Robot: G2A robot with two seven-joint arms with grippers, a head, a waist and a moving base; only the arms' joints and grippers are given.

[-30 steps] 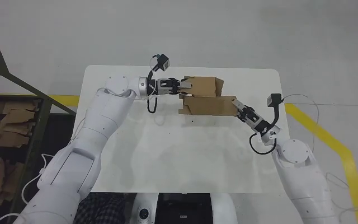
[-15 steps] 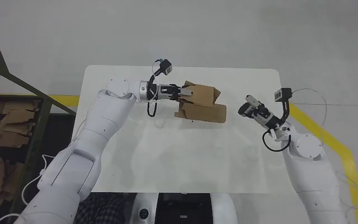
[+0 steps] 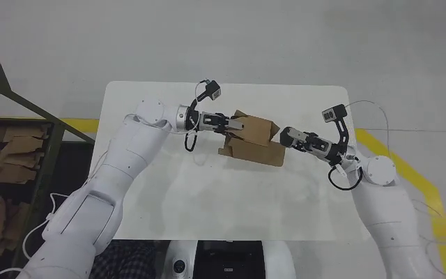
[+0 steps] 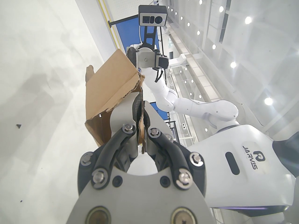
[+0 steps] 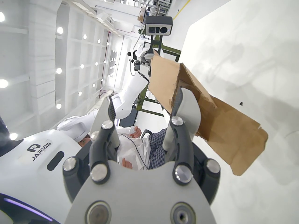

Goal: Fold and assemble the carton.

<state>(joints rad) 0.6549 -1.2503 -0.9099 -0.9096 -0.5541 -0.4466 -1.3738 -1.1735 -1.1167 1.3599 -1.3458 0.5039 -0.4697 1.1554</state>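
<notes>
One carton (image 3: 254,136), half-formed, mid-worktop (image 3: 209,202) nearer the far edge. Left end effector (image 4: 139,113) clamps a flap; right end effector (image 3: 286,137) gapes wide, holding nothing, one finger at the open end. Risk: flap tears under push.

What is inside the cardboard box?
At the open end of the box, only brown cardboard shows. Deeper inside is hidden by its sides and by a finger of the right gripper.
</notes>
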